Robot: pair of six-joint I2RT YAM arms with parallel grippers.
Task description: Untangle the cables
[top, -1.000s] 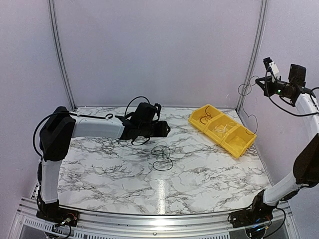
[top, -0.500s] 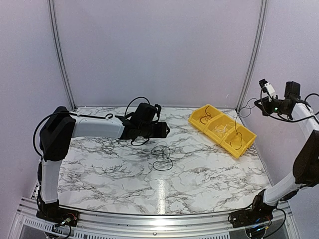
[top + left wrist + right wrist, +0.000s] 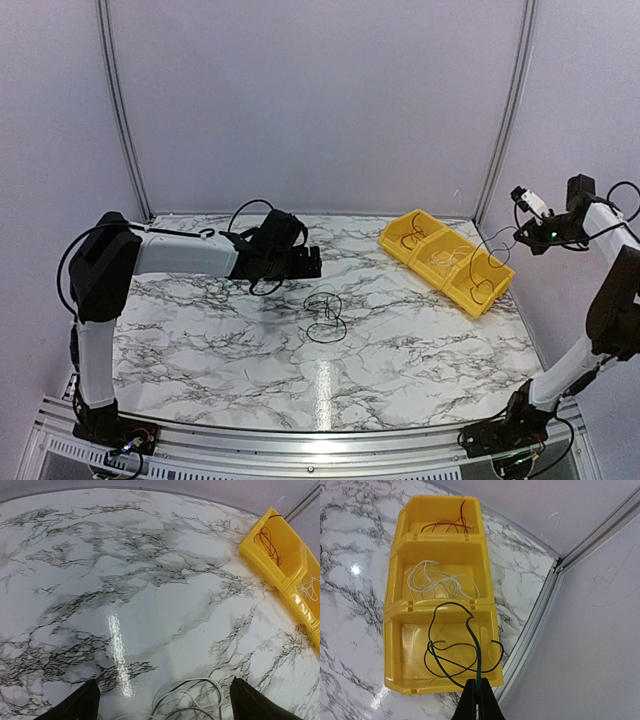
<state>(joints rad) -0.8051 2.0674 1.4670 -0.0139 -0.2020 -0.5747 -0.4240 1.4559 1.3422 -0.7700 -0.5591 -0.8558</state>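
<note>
a thin dark looped wire point(image 3: 478, 665) is pinched in the right jaws, hung at 12 o'clock over the end compartment of the yellow plastic bin point(image 3: 405, 611); the black tangle point(image 3: 325, 318) is seen at 6 o'clock from the wide left jaws.

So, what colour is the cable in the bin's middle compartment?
White. That cable shows best in the right wrist view.

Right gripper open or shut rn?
Shut: the right gripper is pinched closed on the dark green cable, whose loops hang over the yellow bin's end compartment.
</note>
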